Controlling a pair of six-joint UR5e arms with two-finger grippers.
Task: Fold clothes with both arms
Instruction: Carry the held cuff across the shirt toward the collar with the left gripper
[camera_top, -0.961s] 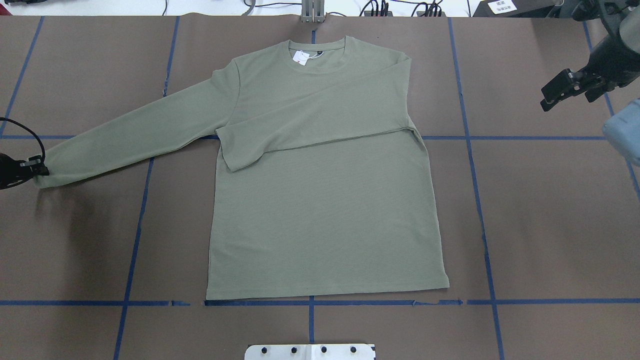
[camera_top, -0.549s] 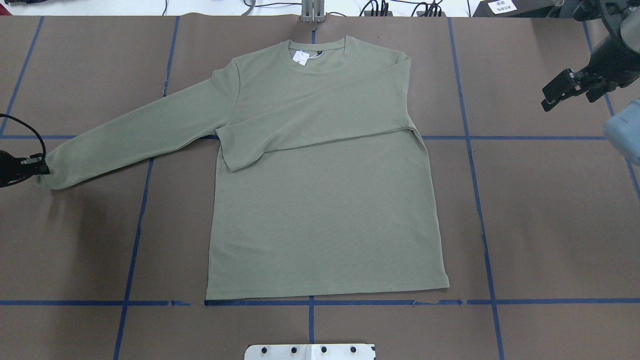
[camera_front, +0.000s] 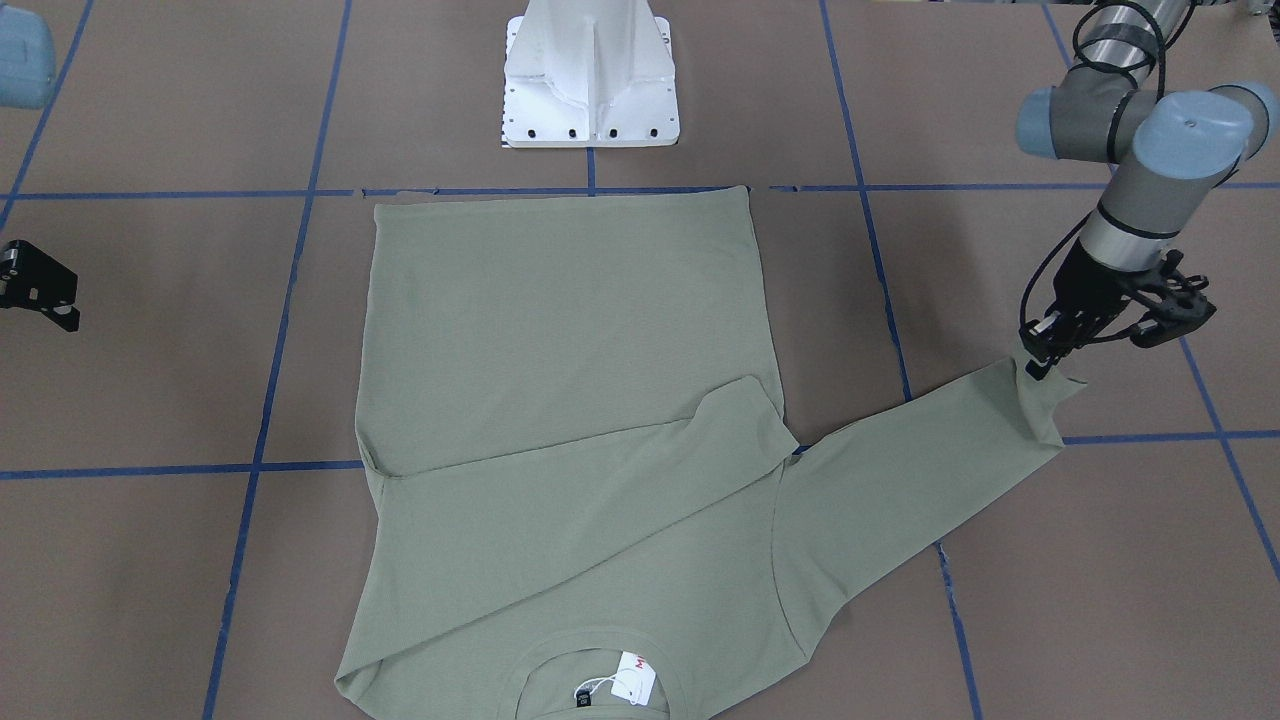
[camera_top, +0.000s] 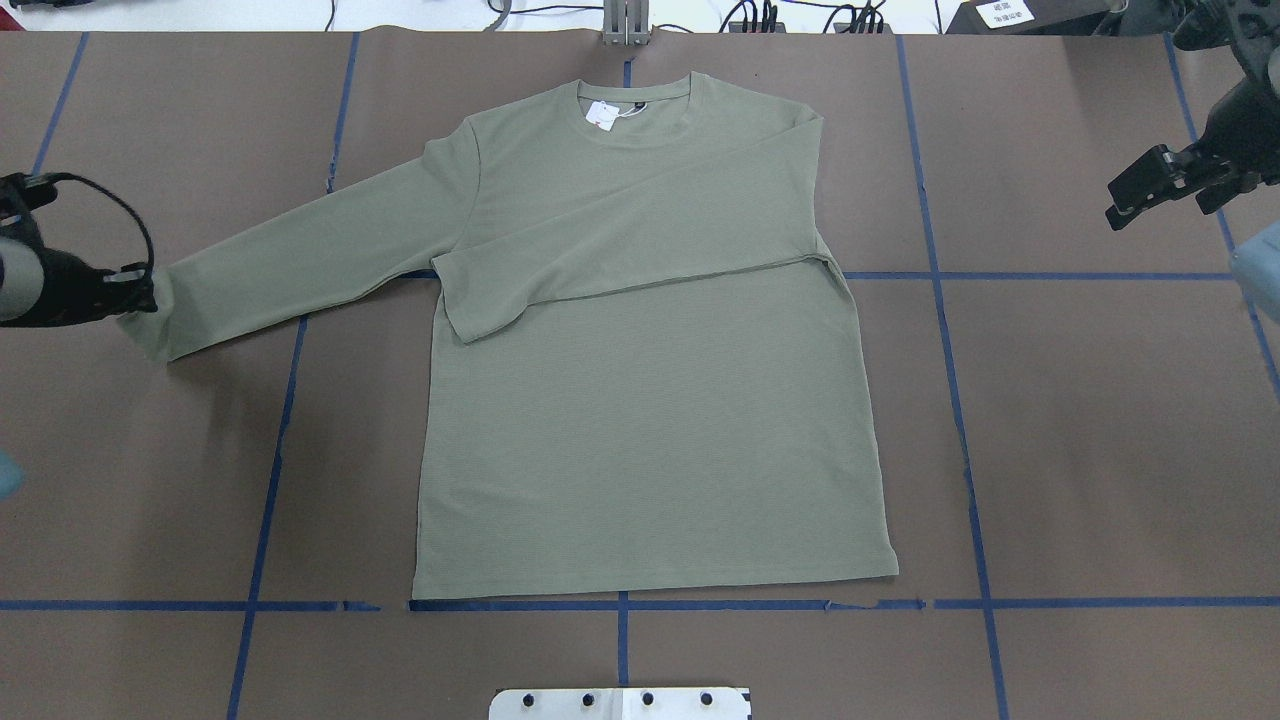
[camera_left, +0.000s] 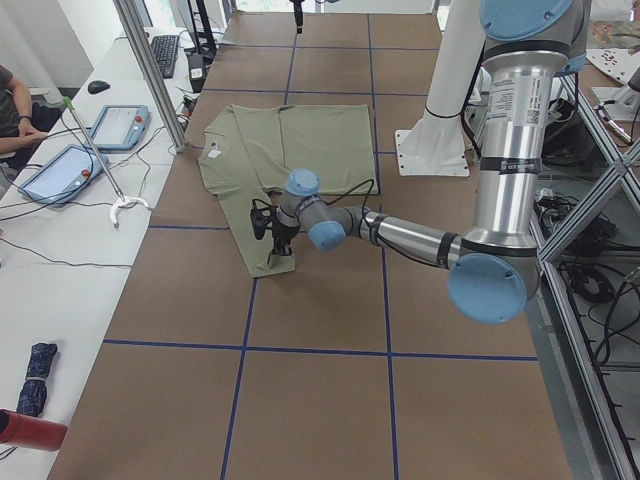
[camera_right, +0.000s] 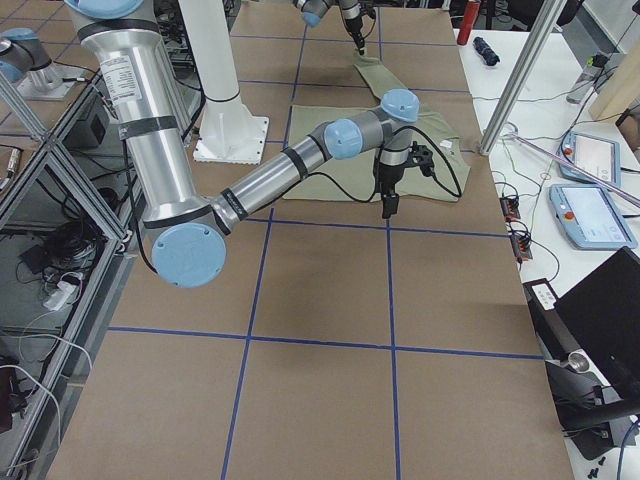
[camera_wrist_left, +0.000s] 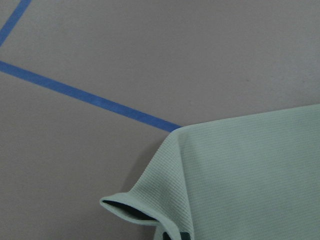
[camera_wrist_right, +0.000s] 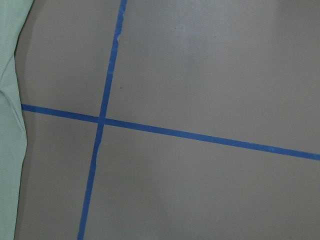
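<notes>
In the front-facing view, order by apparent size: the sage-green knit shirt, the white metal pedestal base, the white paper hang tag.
1. sage-green knit shirt
2. white metal pedestal base, top cropped
3. white paper hang tag

One sage-green long-sleeved knit shirt (camera_top: 640, 420), two grey-silver jointed robot arms (camera_front: 1138, 195) (camera_right: 270, 180)
One white hang tag (camera_top: 602, 115), one white metal pedestal (camera_front: 590, 80).

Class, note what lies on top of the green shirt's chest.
One sleeve lies folded across the shirt's chest, hiding the fabric beneath; a white hang tag sits at the neck.
</notes>
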